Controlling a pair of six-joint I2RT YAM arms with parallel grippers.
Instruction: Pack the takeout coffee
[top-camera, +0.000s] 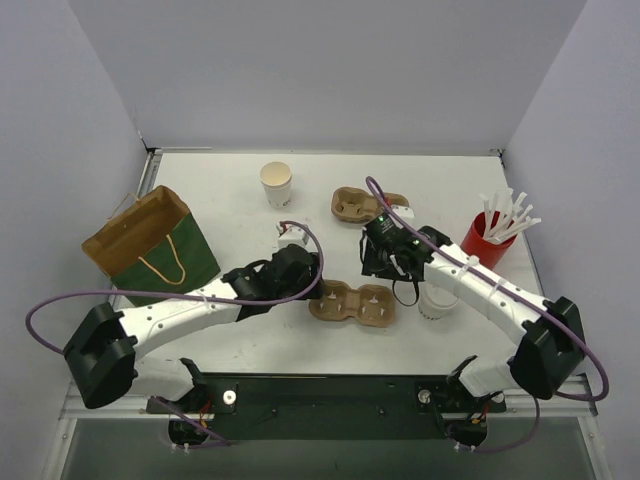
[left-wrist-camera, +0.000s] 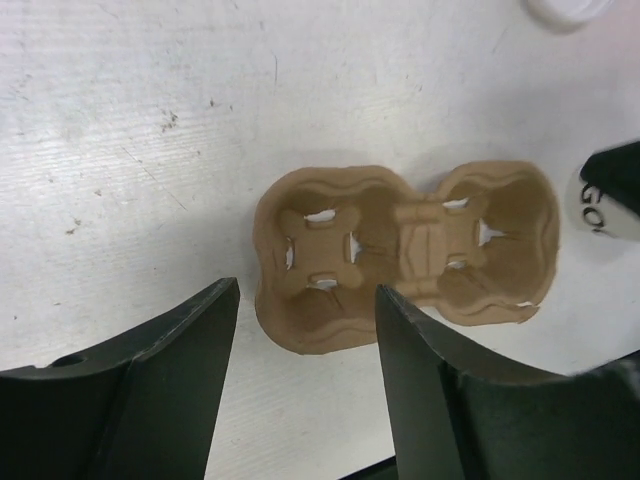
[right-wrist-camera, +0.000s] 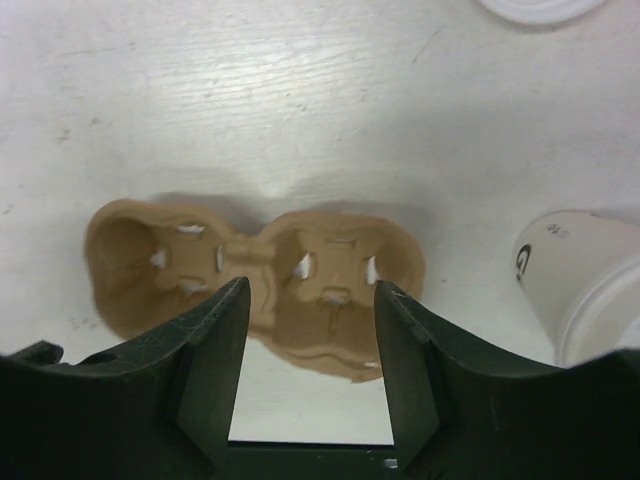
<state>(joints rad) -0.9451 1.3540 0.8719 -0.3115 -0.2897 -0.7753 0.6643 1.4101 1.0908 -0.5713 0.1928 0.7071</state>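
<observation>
Top view: the takeout coffee cup (top-camera: 277, 185) stands lidded at upper centre, well apart from the paper bag (top-camera: 150, 245) at left. The cardboard carrier (top-camera: 350, 305) lies at lower centre, apparently staged to receive it.

Left wrist view: the left gripper (left-wrist-camera: 308, 300) has its fingers apart, clamping nothing, with the carrier's near edge between them.

Right wrist view: the right gripper (right-wrist-camera: 312, 292) is likewise spread and empty. A second white cup (right-wrist-camera: 580, 280) at the right edge crowds the carrier.
</observation>
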